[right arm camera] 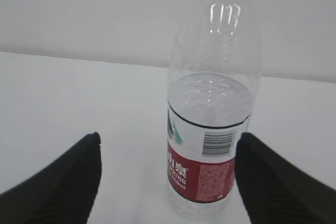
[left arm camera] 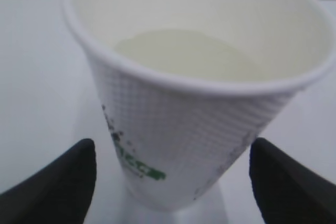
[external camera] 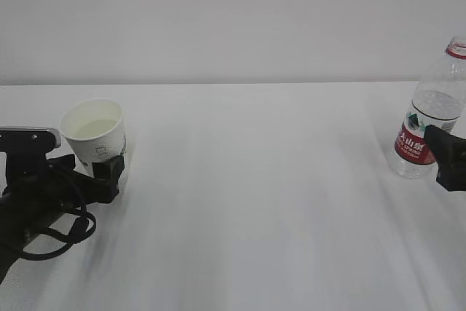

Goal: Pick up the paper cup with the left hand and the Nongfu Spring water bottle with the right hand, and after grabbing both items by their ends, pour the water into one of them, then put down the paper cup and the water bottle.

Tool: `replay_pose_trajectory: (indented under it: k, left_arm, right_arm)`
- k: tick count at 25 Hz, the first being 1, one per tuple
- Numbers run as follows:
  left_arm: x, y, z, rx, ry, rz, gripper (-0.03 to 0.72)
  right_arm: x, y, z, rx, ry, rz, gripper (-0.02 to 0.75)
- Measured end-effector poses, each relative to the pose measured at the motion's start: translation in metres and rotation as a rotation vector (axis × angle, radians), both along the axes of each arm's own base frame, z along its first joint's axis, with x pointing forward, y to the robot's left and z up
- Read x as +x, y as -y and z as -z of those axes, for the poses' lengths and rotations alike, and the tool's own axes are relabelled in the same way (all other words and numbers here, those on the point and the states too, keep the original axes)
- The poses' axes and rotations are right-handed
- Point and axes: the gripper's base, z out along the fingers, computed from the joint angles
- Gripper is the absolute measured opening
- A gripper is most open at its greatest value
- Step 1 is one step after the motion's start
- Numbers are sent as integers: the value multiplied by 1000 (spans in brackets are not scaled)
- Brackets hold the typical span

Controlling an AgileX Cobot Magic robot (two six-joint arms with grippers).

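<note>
The paper cup (external camera: 95,135) stands upright on the white table (external camera: 255,202) at the left, with water (left arm camera: 184,56) in its lower part. My left gripper (external camera: 103,169) is open around the cup's base; in the left wrist view the cup (left arm camera: 189,124) sits between the black fingers (left arm camera: 63,182) with a gap on each side. At the far right the Nongfu Spring water bottle (external camera: 429,118) stands upright, partly filled. My right gripper (external camera: 445,156) is open at its label. In the right wrist view the bottle (right arm camera: 212,119) stands close to the right finger (right arm camera: 278,182); I cannot tell whether they touch.
A plain white wall rises behind the table. The left arm's cable hangs in a loop beside the gripper. Bare tabletop stretches between the cup and the bottle.
</note>
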Motion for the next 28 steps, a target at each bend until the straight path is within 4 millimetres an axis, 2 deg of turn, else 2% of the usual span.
replay_pose_trajectory:
  k: [6,12,21,28]
  left_arm:
    - [-17,-6,2,16,-43,9,653]
    - [-25,-8,-13,5,-12,25,632]
    - [-36,-12,-42,-27,71,35,615]
    - [-38,-12,-75,-76,197,39,600]
  right_arm:
    - [0,0,0,30,-4,4,594]
    - [0,-2,-1,27,0,-13,594]
    - [-12,-5,-24,-9,48,-50,594]
    - [-24,-5,-50,22,159,-41,593]
